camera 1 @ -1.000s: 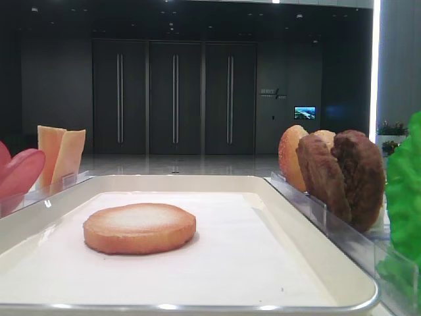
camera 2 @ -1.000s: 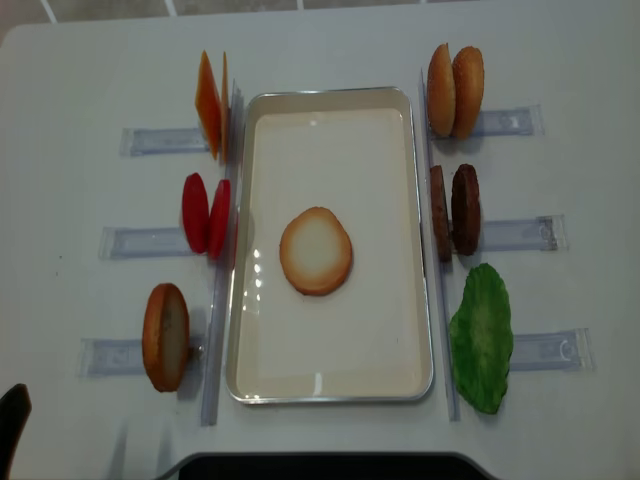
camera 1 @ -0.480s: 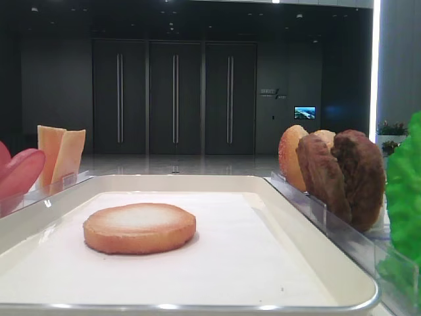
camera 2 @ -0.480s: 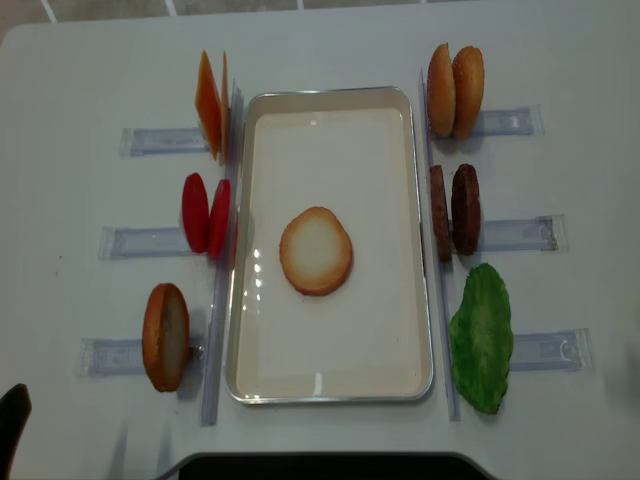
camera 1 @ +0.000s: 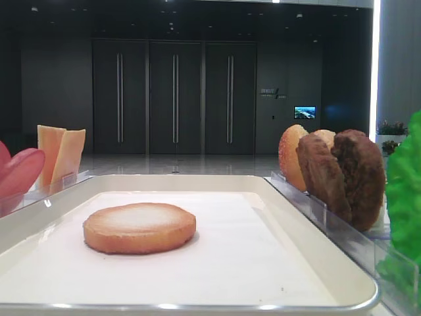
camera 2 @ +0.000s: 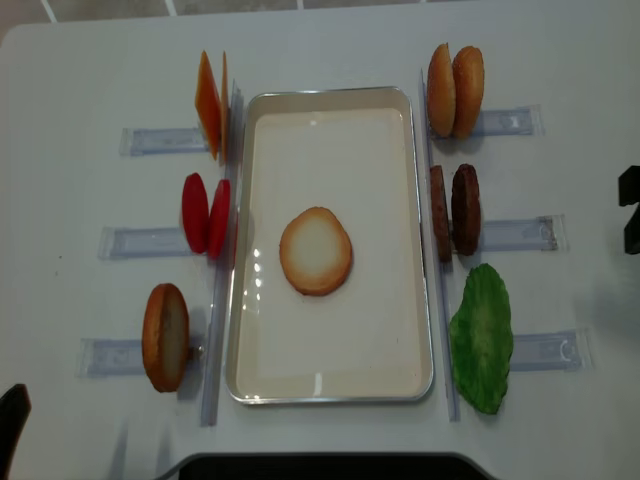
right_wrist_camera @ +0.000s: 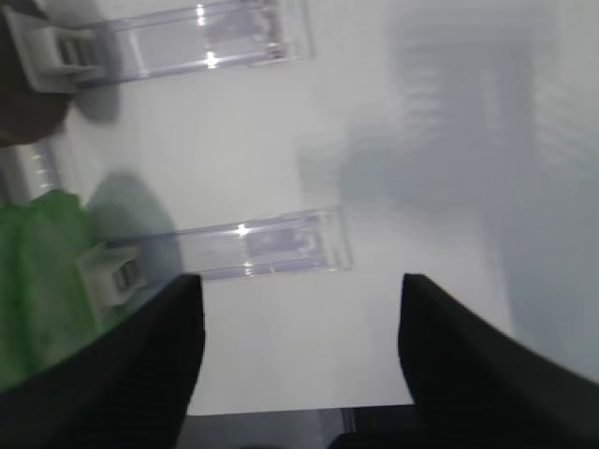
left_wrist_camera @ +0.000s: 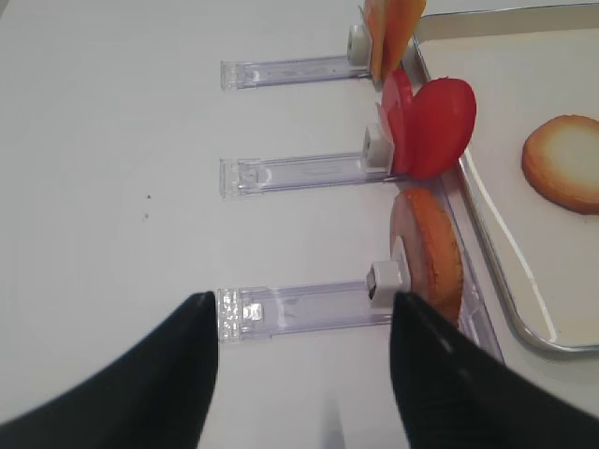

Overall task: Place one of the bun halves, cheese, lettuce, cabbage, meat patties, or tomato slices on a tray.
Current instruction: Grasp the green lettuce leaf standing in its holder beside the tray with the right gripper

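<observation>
Where dark doors [camera 1: 174, 99] loom, white table [camera 2: 80, 80] spreads.

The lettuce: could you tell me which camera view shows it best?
The overhead realsense view shows the whole lettuce beside the tray. The low exterior view catches only its edge at the right border, the right wrist view a blurred green patch, the left wrist view nothing.

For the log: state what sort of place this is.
Probably a demo table in a large lobby or hall: dark tall doors behind, a wall screen, and toy burger parts in clear racks beside a tray.
</observation>
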Robot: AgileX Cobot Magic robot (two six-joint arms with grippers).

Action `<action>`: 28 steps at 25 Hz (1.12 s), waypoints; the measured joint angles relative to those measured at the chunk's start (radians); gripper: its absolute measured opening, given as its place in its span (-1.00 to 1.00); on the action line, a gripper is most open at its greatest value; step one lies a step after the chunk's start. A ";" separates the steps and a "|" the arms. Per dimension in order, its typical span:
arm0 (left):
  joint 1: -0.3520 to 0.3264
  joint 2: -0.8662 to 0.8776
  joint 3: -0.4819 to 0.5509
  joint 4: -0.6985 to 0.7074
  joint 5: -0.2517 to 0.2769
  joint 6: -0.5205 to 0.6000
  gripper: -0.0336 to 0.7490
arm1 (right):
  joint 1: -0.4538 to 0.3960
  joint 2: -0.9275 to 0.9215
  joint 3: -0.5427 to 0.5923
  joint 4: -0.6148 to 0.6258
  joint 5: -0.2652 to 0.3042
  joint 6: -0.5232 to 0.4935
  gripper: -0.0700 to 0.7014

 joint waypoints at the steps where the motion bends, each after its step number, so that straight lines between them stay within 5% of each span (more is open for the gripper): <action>1: 0.000 0.000 0.000 0.000 0.000 0.000 0.20 | 0.058 0.000 -0.001 0.005 0.000 0.050 0.29; 7: 0.000 0.000 0.000 0.000 0.000 0.000 0.10 | 0.421 0.041 -0.035 -0.030 0.002 0.356 0.27; 12: 0.000 0.000 0.000 0.000 0.000 0.000 0.06 | 0.591 0.140 -0.087 -0.058 0.002 0.470 0.27; 22: 0.000 0.000 0.000 0.000 0.000 0.000 -0.16 | 0.644 0.272 -0.093 -0.085 -0.013 0.483 0.20; 28: 0.000 0.000 0.000 0.000 0.000 0.000 -0.34 | 0.644 0.283 -0.088 -0.128 -0.024 0.483 -0.36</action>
